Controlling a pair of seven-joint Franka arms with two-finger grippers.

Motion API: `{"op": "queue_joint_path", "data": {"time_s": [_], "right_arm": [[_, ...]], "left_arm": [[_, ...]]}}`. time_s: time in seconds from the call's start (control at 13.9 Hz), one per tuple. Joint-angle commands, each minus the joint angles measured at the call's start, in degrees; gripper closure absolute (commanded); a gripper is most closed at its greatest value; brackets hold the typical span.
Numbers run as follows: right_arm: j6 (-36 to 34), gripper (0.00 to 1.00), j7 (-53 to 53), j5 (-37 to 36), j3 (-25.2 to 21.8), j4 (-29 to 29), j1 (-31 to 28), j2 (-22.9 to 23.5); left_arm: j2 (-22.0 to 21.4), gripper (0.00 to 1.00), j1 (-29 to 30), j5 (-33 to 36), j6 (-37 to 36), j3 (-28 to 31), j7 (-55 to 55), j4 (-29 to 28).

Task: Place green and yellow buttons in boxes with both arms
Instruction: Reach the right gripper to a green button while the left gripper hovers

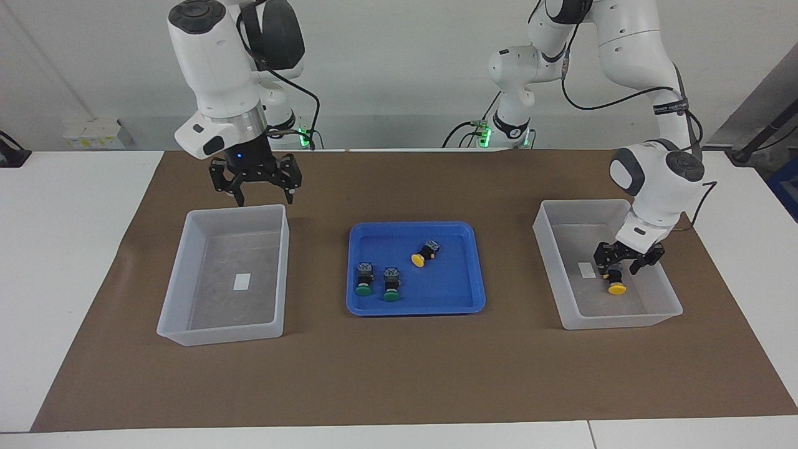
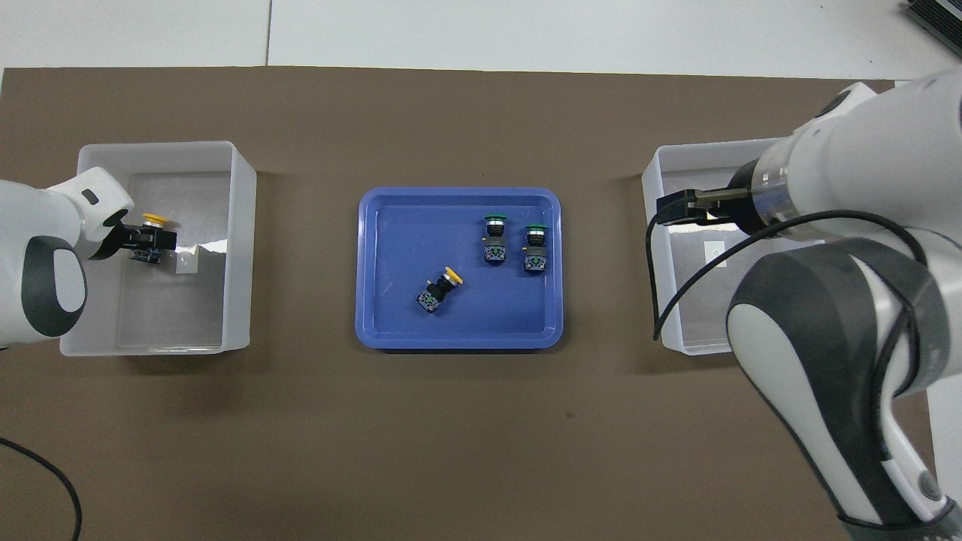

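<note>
Worktop (image 1: 75, 262): white, covered across its middle by a brown mat (image 1: 399, 368) on which all items are laid out

Blue tray (image 1: 464, 232): shallow, set at the centre of the mat between the two boxes. Three buttons are held in it:
- green button (image 1: 363, 279), lying with its cap pointed away from the robots
- second green button (image 1: 391, 284), just beside the first toward the left arm's end, laid the same way
- yellow button (image 1: 426, 252), lying at a slant, nearer to the robots than the green pair and apart from them

Box at the left arm's end (image 1: 561, 274): translucent tub with a small white label on its floor. The left tool (image 1: 625, 262) is lowered inside it, and a second yellow button (image 1: 616, 284) is seen at its fingers, cap pointed away from the robots. The fingers are opening around the button's black body; whether the button touches the tub floor cannot be told

Box at the right arm's end (image 1: 177, 293): same kind of tub, white label on its floor, nothing else seen in it

Right tool (image 1: 260, 185): held up in the air over the edge of that box nearest the blue tray, its fingers spread wide, nothing carried
</note>
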Motion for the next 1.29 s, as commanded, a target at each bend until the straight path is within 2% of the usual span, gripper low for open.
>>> {"op": "queue_joint_path", "data": {"time_s": [0.0, 0.22, 0.5, 0.72, 1.01, 1.22], "right_arm": [[4.25, 0.00, 4.29, -1.26, 0.08, 0.33, 2.05, 2.61], [8.82, 0.00, 11.75, -6.79, 0.16, 1.74, 6.18, 7.35], [15.16, 0.00, 16.08, -7.86, 0.08, 1.91, 9.44, 13.15], [16.04, 0.00, 19.76, -9.43, 0.08, 7.35, 12.24, 18.95], [18.94, 0.00, 20.65, -10.58, 0.08, 8.51, 14.10, 22.82], [22.01, 0.00, 21.61, -11.72, -0.01, 9.21, 15.85, 26.42]], "left_arm": [[-0.34, 0.06, -0.31, 0.68, -2.71, 0.95, -0.48, 2.59], [-0.25, 0.06, -1.88, 0.68, -11.14, 0.86, -2.05, 9.35], [-0.08, 0.07, -5.13, 0.68, -19.50, 0.95, -6.97, 15.86], [-0.08, 0.07, -7.77, 0.59, -25.13, 0.86, -11.36, 20.08], [-0.17, 0.08, -13.39, 0.59, -27.52, 0.86, -20.32, 21.32], [-0.17, 0.09, -15.33, 0.50, -27.43, 0.68, -23.59, 21.15]]}}
